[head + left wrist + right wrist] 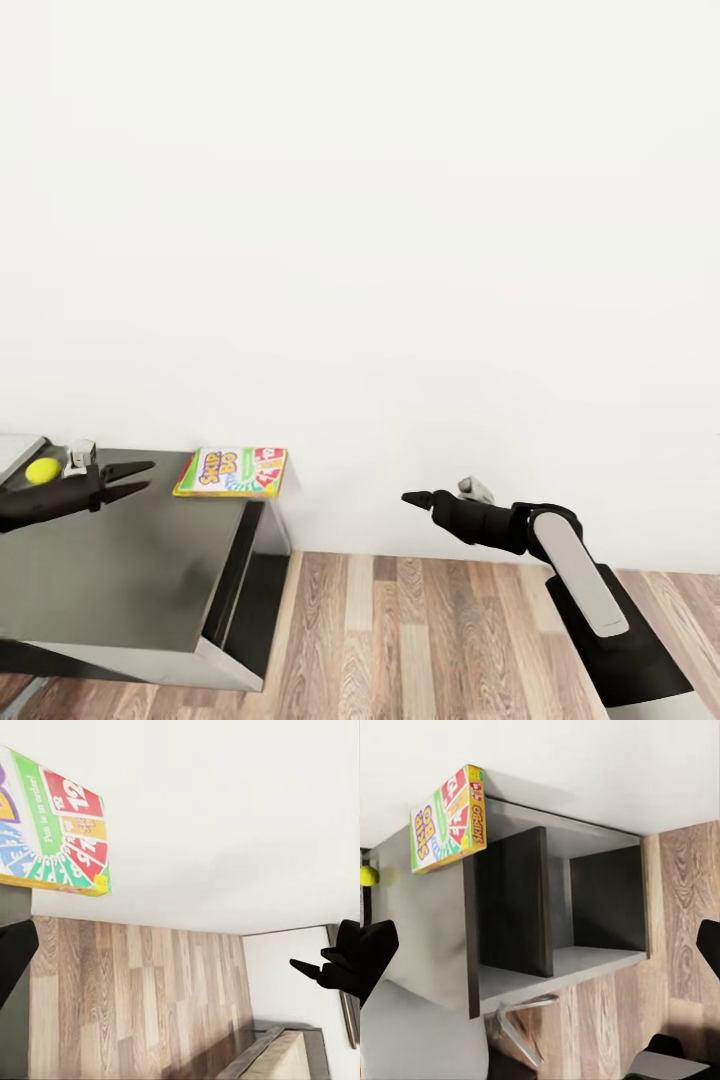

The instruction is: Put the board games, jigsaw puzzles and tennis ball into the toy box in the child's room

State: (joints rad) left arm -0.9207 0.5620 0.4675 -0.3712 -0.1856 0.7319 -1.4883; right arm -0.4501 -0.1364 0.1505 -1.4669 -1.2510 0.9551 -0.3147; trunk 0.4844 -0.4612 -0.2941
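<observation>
A board game (231, 472) with bright Skip-Bo print lies flat at the far right corner of the table (120, 560), against the white wall. It also shows in the wrist views as the board game (56, 832) and the board game (446, 817). The tennis ball (42, 470) rests on the table at the left edge, behind my left wrist; it shows again as the tennis ball (367, 876). My left gripper (150, 476) hovers open over the tabletop, pointing at the board game a short way off. My right gripper (408, 497) hangs open and empty over the floor, right of the table.
A pale grey corner (18, 448) of something sits at the table's far left edge. The table end has open dark shelf compartments (555, 907). Wood-plank floor (420, 640) spreads to the right. A cream slab on a dark frame (281, 1057) lies low across the room.
</observation>
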